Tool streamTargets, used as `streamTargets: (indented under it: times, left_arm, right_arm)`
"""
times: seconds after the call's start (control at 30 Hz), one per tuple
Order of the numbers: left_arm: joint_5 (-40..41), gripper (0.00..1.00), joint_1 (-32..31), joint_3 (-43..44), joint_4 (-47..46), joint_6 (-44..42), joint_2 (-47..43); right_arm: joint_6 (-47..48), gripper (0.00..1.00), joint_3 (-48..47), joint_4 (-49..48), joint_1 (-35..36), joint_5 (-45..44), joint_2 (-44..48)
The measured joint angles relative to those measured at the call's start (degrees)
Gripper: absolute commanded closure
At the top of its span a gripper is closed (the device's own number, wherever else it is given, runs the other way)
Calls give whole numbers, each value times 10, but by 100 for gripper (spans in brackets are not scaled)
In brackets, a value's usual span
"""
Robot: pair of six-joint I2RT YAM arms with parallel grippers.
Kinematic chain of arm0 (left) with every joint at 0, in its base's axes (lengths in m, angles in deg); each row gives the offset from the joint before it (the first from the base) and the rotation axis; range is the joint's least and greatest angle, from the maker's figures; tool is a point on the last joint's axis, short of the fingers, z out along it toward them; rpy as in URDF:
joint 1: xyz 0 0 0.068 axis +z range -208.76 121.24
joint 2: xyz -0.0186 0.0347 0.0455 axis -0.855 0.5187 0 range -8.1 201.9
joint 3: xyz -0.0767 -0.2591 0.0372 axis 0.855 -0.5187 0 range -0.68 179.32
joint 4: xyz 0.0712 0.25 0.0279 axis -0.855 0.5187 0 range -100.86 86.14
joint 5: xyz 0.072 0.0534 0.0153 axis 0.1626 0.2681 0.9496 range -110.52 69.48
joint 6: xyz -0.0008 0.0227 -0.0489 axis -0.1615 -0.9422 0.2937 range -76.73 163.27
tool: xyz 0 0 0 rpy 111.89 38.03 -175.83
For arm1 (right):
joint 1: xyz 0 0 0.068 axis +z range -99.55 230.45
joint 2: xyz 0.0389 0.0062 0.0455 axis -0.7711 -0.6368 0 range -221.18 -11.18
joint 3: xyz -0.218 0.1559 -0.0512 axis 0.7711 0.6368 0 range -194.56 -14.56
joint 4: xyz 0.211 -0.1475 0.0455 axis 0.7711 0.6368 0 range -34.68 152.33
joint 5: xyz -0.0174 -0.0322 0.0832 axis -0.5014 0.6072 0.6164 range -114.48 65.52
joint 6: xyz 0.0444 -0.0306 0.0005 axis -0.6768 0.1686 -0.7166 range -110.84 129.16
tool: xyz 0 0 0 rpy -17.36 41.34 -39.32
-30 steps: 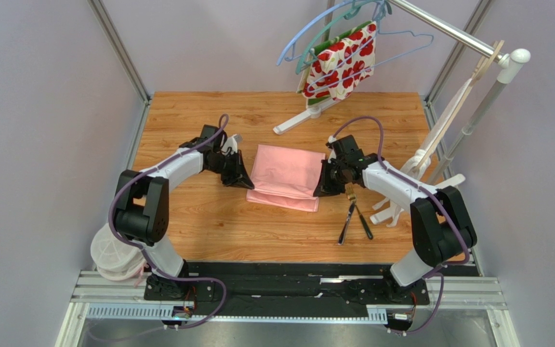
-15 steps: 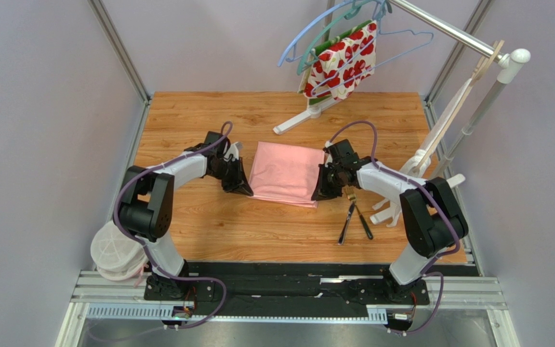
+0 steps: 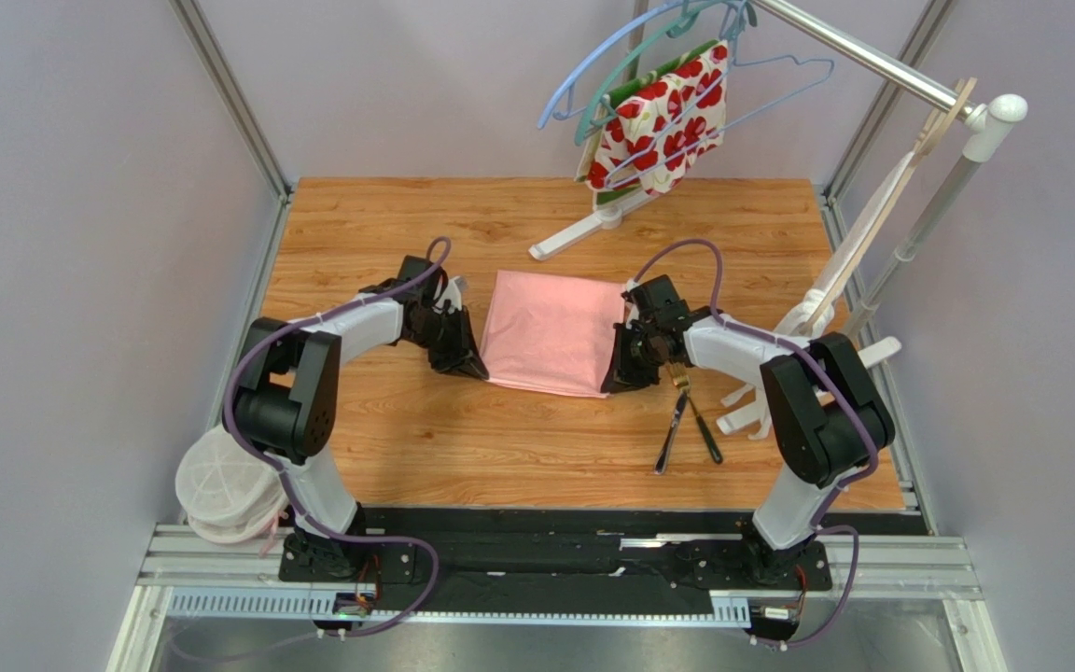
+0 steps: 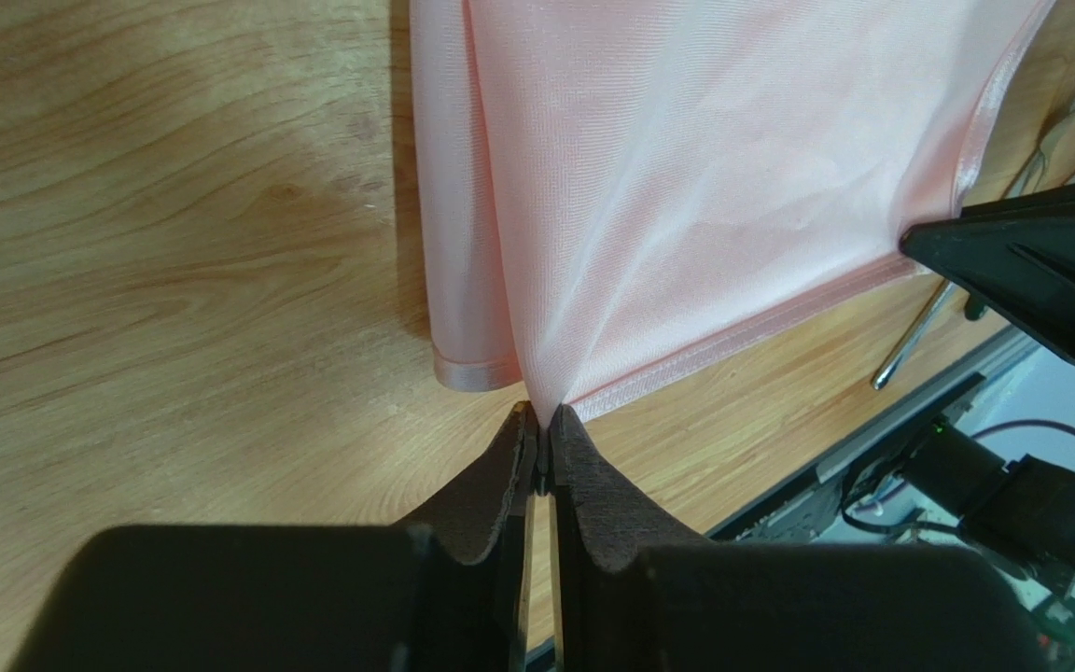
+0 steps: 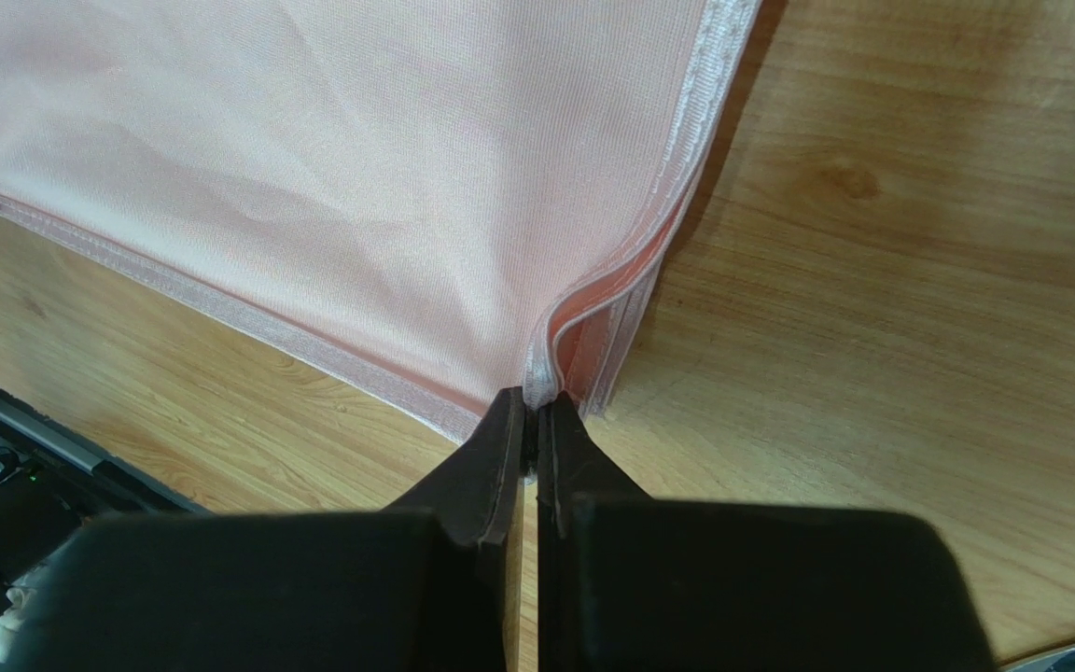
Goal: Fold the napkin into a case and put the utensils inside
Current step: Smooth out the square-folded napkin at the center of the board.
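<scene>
Folding the napkin (image 3: 550,333) at mid-table: left gripper (image 4: 541,420) and right gripper (image 5: 532,406) each pinch a near corner, jaws almost closed. Next, probably let go and fold again; utensils (image 3: 684,423) lie near-right.

The napkin (image 3: 550,333) lies flat at the middle of the desk (image 3: 403,448), its near left corner caught between the left fingers (image 3: 468,359) and its near right corner between the right fingers (image 3: 622,367). The utensils (image 3: 669,427) lie side by side on the desk just right of the right fingers, nearer the front edge and apart from the napkin. Behind the napkin a hanging cloth (image 3: 658,123) is over the far edge, and a stack of tubs (image 3: 225,493) sits off the near left corner.
</scene>
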Motion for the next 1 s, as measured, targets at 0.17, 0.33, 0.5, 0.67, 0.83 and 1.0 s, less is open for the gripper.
streamTargets:
  times: [0.17,0.33,0.5,0.67,0.83,1.0]
  left_arm:
    - [14,99,0,0,0,-1,-1]
    - [6,100,0,0,0,-2,-21]
    - [-10,100,0,14,-1,0,-65]
    - [-13,100,0,105,-14,4,-83]
    - [-5,100,2,203,-31,8,-117]
    - [-2,100,6,262,-60,12,-130]
  right_arm:
    - [0,100,0,1,0,-1,0]
    - [1,100,0,6,0,-2,4]
    - [8,100,-29,41,0,-18,17]
    - [30,100,-166,111,-5,-55,19]
    - [47,100,-276,131,-8,-74,64]
    - [56,100,-323,138,-8,-80,90]
